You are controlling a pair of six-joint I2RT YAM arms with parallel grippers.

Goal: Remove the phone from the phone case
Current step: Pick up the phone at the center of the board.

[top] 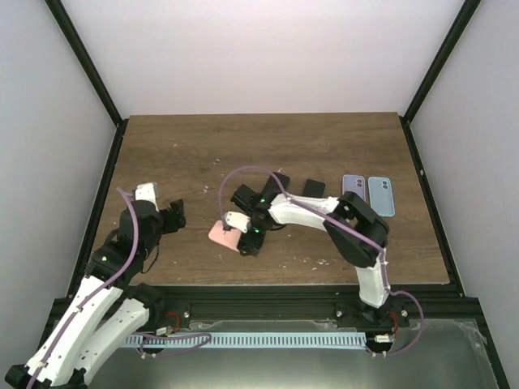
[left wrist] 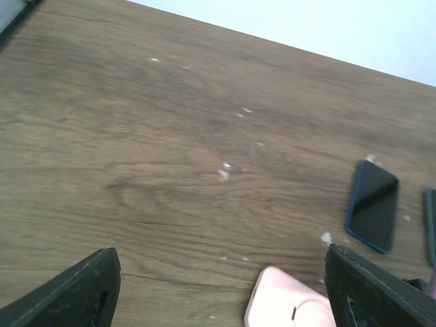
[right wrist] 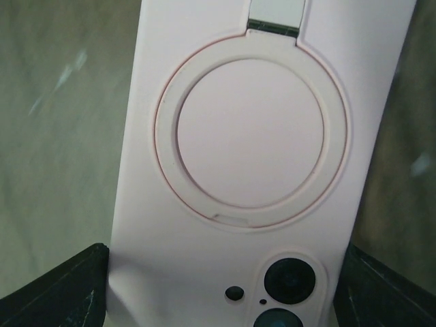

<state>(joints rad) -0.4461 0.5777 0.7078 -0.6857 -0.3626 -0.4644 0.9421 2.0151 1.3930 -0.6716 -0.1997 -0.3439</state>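
Note:
The pink phone case (top: pixel 221 233) with a round ring on its back holds the phone; its camera lenses (right wrist: pixel 289 283) show through the cutout. My right gripper (top: pixel 243 232) is shut on the case's long edges at the camera end, and in the right wrist view (right wrist: pixel 225 289) the case (right wrist: pixel 252 136) fills the frame between the fingers (right wrist: pixel 65 293). My left gripper (top: pixel 176 215) is open and empty, left of the case and apart from it. In the left wrist view (left wrist: pixel 221 266) a corner of the case (left wrist: pixel 286 303) lies between its wide-spread fingers (left wrist: pixel 75 289).
A dark phone with a blue rim (left wrist: pixel 372 204) lies beyond the case. Two black items (top: pixel 312 189) (top: pixel 280 180) lie behind the right arm. A purple case (top: pixel 353 186) and a light blue case (top: pixel 381 195) lie side by side at the right. White crumbs dot the wooden table (top: pixel 243 146).

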